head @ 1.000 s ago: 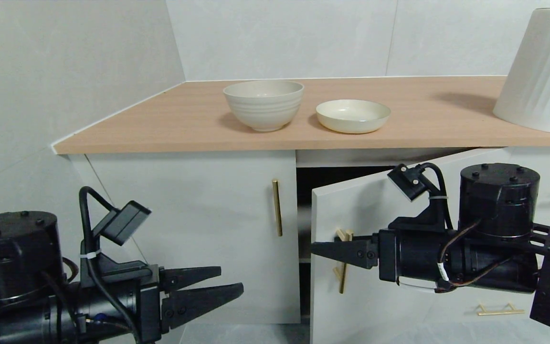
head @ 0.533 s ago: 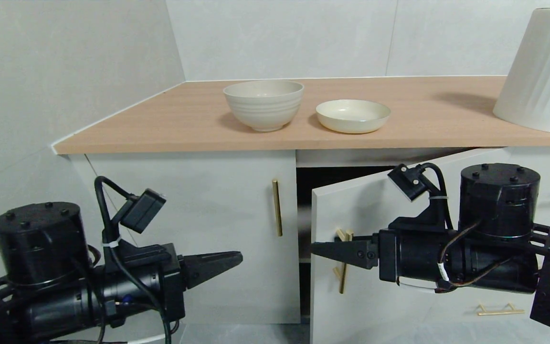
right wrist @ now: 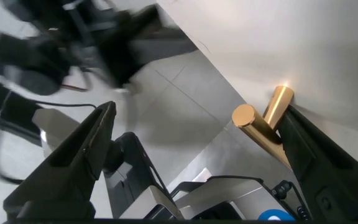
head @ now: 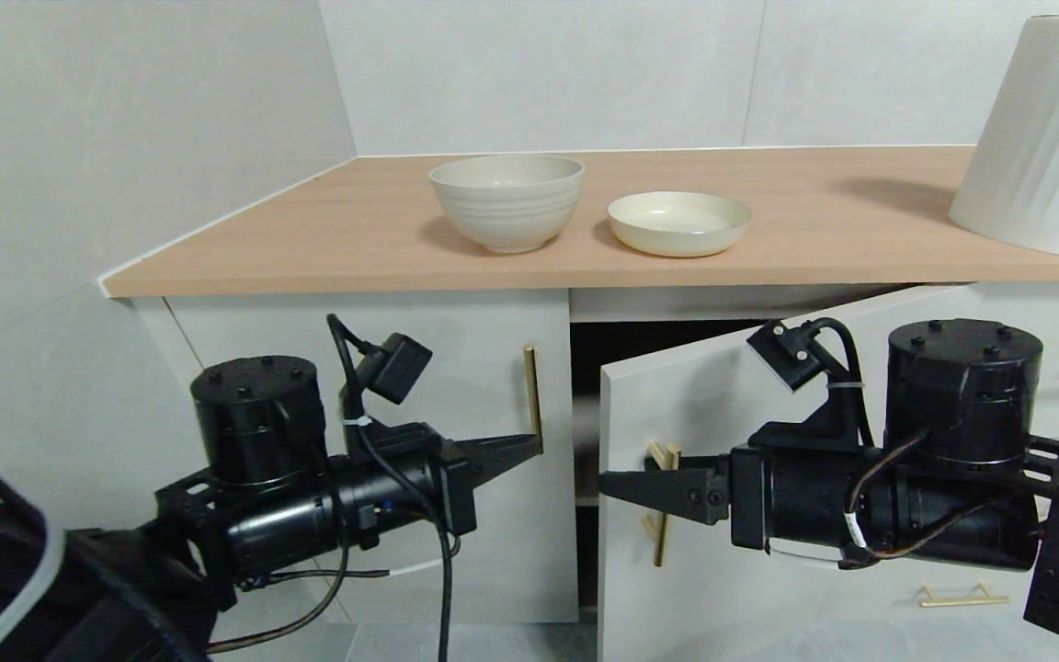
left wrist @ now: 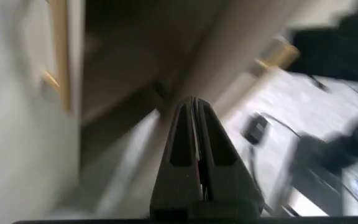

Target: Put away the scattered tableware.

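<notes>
Gold door handle (right wrist: pixel 263 121) sits inside my wide right pincer (right wrist: pixel 197 113); my left pincer (left wrist: pixel 193 106), at nine o'clock, is closed.

In front of me the wooden table (head: pixel 355 239) carries three things. A deep ribbed bowl (head: pixel 506 202) stands upright; a shallow dish (head: pixel 679 222) sits near it at its 3 o'clock, apart. Farther toward 3 o'clock, well apart, stands a white pleated shade (head: pixel 1044 138).

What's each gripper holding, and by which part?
Nothing is gripped: left gripper has its jaws shut and empty; right gripper has its jaws open, the brass handle of the open door between them, unclamped.
</notes>
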### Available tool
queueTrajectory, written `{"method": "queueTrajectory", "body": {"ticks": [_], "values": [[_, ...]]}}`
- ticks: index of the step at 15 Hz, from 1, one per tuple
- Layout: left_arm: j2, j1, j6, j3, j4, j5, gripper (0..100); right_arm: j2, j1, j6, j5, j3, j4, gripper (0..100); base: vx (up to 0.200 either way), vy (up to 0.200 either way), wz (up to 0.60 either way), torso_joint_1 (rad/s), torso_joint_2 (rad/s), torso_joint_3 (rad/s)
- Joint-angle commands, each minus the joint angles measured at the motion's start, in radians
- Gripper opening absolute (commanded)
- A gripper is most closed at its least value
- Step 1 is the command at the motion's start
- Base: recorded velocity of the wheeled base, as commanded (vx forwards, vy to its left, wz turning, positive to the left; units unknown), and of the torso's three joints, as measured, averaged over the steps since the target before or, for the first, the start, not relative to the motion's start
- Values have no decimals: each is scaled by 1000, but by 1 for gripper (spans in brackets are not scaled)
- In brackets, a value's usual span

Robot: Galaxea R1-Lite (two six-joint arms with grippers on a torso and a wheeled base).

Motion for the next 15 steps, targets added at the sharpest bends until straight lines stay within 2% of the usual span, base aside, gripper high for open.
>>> {"method": "queueTrajectory", "body": {"ticks": [1,2,3,5,7,10,12,15], "values": [[331,-48,-25,-17,-366,123,0,0,2,1,2,3,3,100,0,0,0,0,0,0],[381,-77,-49,-29,-454,135,0,0,2,1,3,3,3,100,0,0,0,0,0,0],[400,-102,-60,-39,-466,155,0,-1,2,1,3,3,3,100,0,0,0,0,0,0],[409,-112,-60,-46,-464,160,0,-1,2,1,2,3,3,100,0,0,0,0,0,0],[424,-135,-60,-71,-474,189,0,-1,2,-1,3,6,3,100,0,0,0,0,0,0],[423,-174,-60,-60,-474,190,0,-11,0,-7,2,27,3,100,0,0,0,0,0,0],[420,-178,-60,-58,-474,192,0,-21,-1,-21,2,52,3,100,0,0,0,0,0,0],[415,-181,-57,-57,-474,192,0,-17,-17,-160,2,98,14,100,0,0,0,0,0,0]]}}
